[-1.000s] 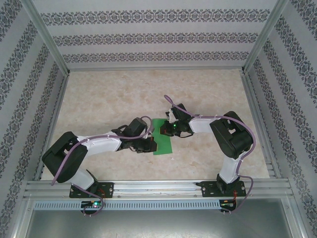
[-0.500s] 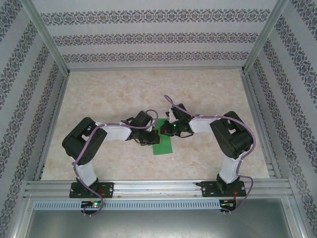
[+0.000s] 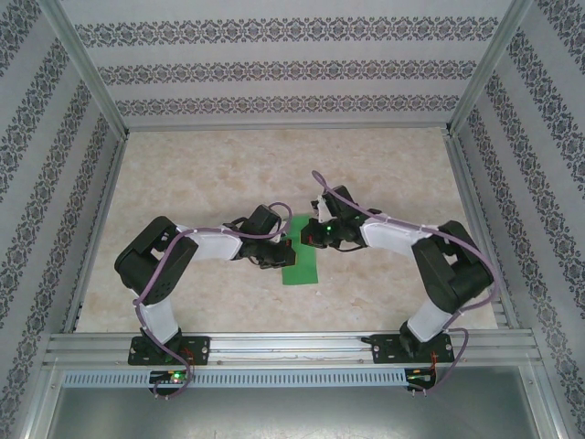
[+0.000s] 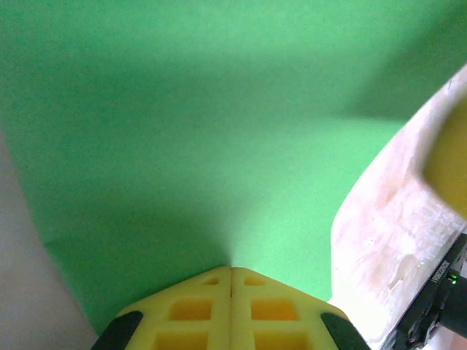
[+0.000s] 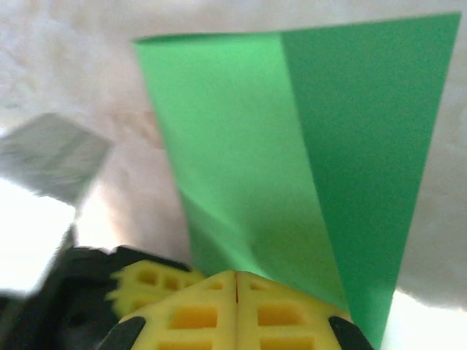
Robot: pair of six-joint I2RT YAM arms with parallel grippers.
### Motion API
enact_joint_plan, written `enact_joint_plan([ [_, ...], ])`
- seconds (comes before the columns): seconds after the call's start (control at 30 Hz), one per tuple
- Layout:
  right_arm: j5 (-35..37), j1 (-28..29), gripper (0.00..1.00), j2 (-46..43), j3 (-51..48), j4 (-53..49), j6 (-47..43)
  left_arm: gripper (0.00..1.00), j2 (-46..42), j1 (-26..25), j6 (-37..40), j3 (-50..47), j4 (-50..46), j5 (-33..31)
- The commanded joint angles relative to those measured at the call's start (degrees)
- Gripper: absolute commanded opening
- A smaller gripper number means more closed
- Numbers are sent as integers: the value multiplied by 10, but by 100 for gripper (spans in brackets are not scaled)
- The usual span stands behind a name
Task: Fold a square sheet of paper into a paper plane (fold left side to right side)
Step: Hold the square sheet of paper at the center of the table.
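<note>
Looking from the left of the top view, the left arm is seen bent toward the middle of the marbled table (image 3: 210,174), and the left gripper (image 3: 280,260) is placed at the left edge of the square sheet of paper (image 3: 302,268). The sheet is found near the centre of the table, between the two grippers, and it is seen there as a narrow bright-green shape. In the left wrist view the two yellow fingertips (image 4: 197,310) are pressed together with no gap, and the green paper is seen to lie under them, so this claw is pressed down on the sheet. At the upper right side of the sheet the right gripper (image 3: 307,240) is placed, and its arm is stretched in from the right. In the right wrist view its yellow pads (image 5: 277,317) are also joined tightly, and they are above the sheet with nothing clamped between them. There the paper is raised and bent along one crease, with a lighter panel on the left and a darker panel on the right.
</note>
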Motion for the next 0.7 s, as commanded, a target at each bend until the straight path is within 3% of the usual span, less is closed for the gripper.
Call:
enact_joint_plan([
  [0.0, -8, 15, 0, -24, -42, -16, 10, 3, 4, -7, -10, -16, -2, -19],
  [0.27, -32, 62, 0, -8, -105, 59, 70, 3, 2, -12, -20, -19, 3, -21],
  [0.67, 20, 68, 0, 26, -132, 15, 50, 3, -16, 2, -14, 10, 6, -2],
])
